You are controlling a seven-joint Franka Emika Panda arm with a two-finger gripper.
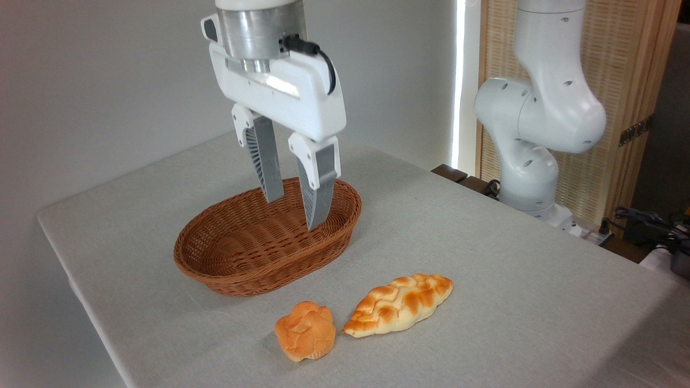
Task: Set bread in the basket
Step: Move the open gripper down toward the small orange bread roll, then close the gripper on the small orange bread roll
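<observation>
My jaws hang parted and empty, tips pointing down over the far end of the basket [259, 250], gripper [296, 213] clear of the weave. The basket's long axis runs from the table's near-left toward its far-right. The bread [305, 330] sits close to the near edge of the table [485, 258], cracked top upward; it is round, with no clear long axis. Just beside it on the right lies the braided loaf [399, 303], one pointed end almost touching the bread, the other aimed to the far right. Bare cloth lies between bread and basket.
</observation>
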